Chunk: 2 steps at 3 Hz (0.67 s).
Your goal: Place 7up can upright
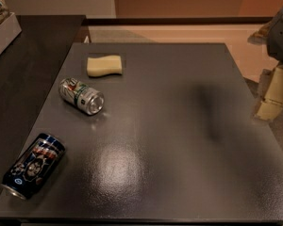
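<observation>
Parked just beyond the right edge of the desk, about halfway along it, the gripper (272, 98) shows only as pale beige parts beneath a dark grey housing; it holds nothing, and I cannot tell whether it is open or closed. It throws a soft shadow on the desk (179, 149), a large dark grey top that fills most of the view and is bare across its whole right half. A darker counter (28, 65) runs alongside the left edge. Near the front left corner a dark blue can (33, 166) lies on its side, its end hanging close to the edge; it is not part of the job. Farther back along the left edge, well apart from the blue one, the 7up can (81, 95) also lies on its side, silver with green and white markings, its shiny end turned toward the front right. Just behind it, toward the back left corner, sits a small yellow sponge (104, 65), near but not touching. By my reading the task has barely begun: the reach is not yet made and the can is untouched. The next move calls for crossing the desk from right to left, closing across the round body, then tipping the can up onto its end, keeping clear of the sponge.
</observation>
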Available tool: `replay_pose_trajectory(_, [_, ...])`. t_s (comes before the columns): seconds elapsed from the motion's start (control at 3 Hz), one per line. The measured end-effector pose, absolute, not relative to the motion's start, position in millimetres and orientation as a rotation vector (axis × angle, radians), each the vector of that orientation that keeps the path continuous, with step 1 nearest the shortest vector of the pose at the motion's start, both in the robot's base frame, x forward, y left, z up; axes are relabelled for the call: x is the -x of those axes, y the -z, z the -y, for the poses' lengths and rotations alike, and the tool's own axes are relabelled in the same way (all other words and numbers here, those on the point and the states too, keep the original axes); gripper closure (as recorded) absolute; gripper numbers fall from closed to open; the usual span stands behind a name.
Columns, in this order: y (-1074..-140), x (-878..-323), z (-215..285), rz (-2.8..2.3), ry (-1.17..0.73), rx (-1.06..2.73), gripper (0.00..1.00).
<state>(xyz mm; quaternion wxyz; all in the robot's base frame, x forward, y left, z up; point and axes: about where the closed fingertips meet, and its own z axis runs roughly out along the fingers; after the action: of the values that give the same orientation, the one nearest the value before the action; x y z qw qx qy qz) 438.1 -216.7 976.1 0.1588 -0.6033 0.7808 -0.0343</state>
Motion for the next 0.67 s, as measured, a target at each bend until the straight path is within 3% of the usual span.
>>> replay_pose_trajectory(0.67, [-980, -441, 206, -2.207, 0.107, 1.729, 0.0])
